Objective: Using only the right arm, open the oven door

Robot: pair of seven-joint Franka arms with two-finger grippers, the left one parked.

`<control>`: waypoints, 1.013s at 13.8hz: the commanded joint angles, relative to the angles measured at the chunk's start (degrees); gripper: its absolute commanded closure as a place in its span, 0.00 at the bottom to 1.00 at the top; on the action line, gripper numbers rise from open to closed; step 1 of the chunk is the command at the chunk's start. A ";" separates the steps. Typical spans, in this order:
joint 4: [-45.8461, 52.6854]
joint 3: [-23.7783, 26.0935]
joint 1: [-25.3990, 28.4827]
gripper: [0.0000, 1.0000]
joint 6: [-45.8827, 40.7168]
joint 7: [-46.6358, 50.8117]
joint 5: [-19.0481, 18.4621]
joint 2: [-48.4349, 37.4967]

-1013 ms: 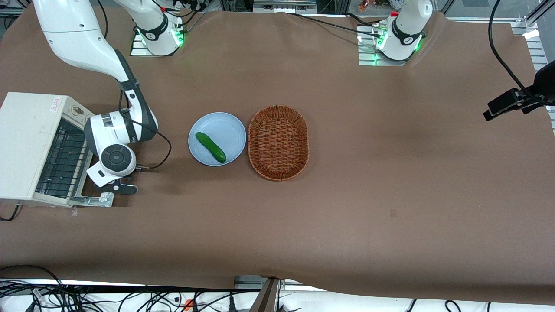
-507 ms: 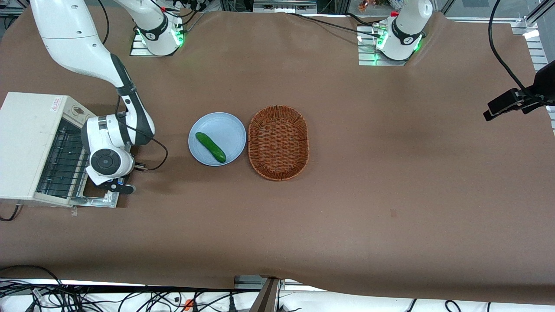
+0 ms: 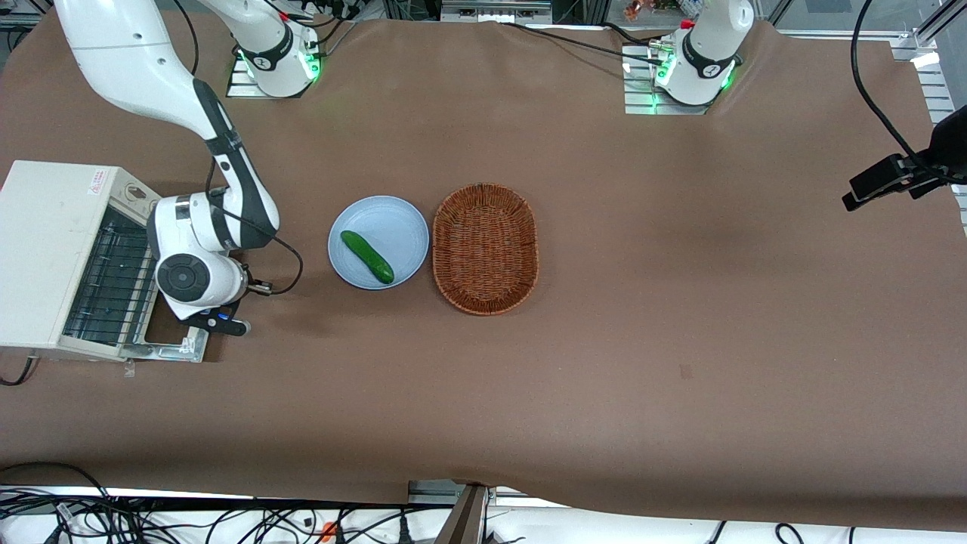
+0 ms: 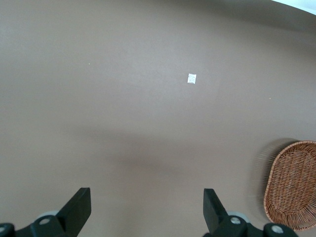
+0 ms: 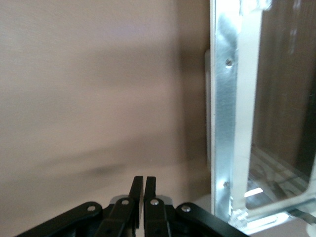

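Brown cloth covers the table (image 3: pixel 604 378), on which a cream-white toaster oven (image 3: pixel 45 249) is set at the working arm's end. The oven door (image 3: pixel 177 340) is seen folded down flat in front of the oven, its silver frame resting on the cloth and the wire rack (image 3: pixel 106 283) inside the cavity exposed. In the right wrist view the door's silver metal frame (image 5: pixel 224 113) and dark glass window (image 5: pixel 281 84) are shown lying level. The right arm (image 3: pixel 189 227) is bent low in front of the oven, and its black gripper (image 5: pixel 143 185) is held just beside the door's outer edge, apart from it. The fingers (image 5: pixel 137 187) are slightly apart with nothing between them. Nearer the middle of the table, a light-blue plate (image 3: pixel 400 219) carrying a green cucumber (image 3: pixel 367 257) is placed beside a brown wicker basket (image 3: pixel 485 248).
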 commanded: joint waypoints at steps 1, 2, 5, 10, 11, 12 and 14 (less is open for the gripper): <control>1.64 0.21 -1.04 0.08 -3.74 -7.25 3.53 -5.56; 1.90 0.03 -1.13 0.00 -5.14 -9.36 5.98 -8.11; 4.00 -1.46 -1.13 0.00 -16.97 -16.04 10.92 -16.71; 18.31 -5.86 -1.13 0.00 -40.12 -31.77 11.63 -22.11; 20.34 -6.04 -1.22 0.00 -40.92 -31.79 11.81 -22.71; 21.06 -5.95 -2.44 0.00 -41.89 -31.79 12.16 -23.94; 16.18 -4.12 -5.08 0.00 -41.02 -31.36 13.39 -27.80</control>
